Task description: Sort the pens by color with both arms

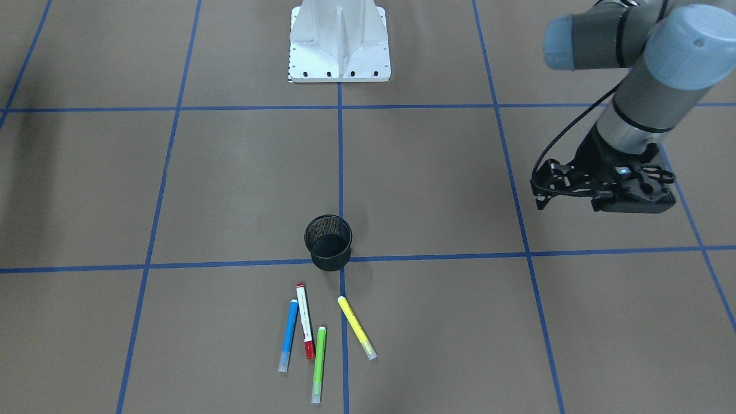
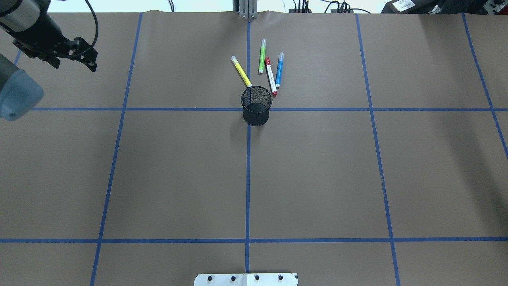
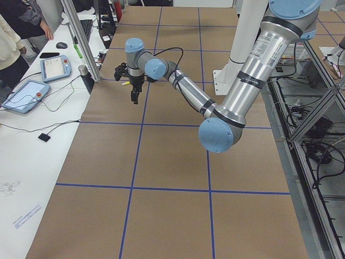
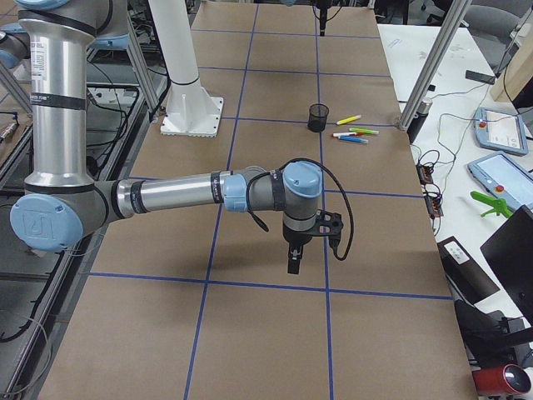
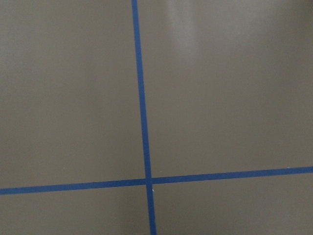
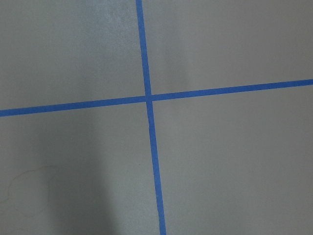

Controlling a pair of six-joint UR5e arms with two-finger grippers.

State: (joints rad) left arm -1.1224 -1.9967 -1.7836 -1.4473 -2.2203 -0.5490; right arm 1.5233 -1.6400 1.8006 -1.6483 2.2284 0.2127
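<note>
Left gripper (image 2: 81, 59): mine, hanging above the far left of the table (image 2: 178, 167), well apart from the pens. Its jaws are open. All four pens lie on the table, so no pen is in them.
Left wrist view: bare table and a cross of blue tape (image 5: 148, 180), nothing else.
Yellow pen (image 2: 241, 71): lying flat and tilted, left of the centre tape line.
Black mesh cup (image 2: 256, 105): upright on the centre line, on my side of all four pens. The yellow pen's near end is close to its rim.
Green pen (image 2: 262, 56): flat, just right of the centre line, reaching farthest from my base.
White pen with red ends (image 2: 271, 76): flat, beside the blue one, its near end just by the cup.
Blue pen (image 2: 279, 70): flat, rightmost of the group.
Right gripper (image 4: 292, 260): mine, pointing down above the table, well apart from the pens. Its jaws are open.
</note>
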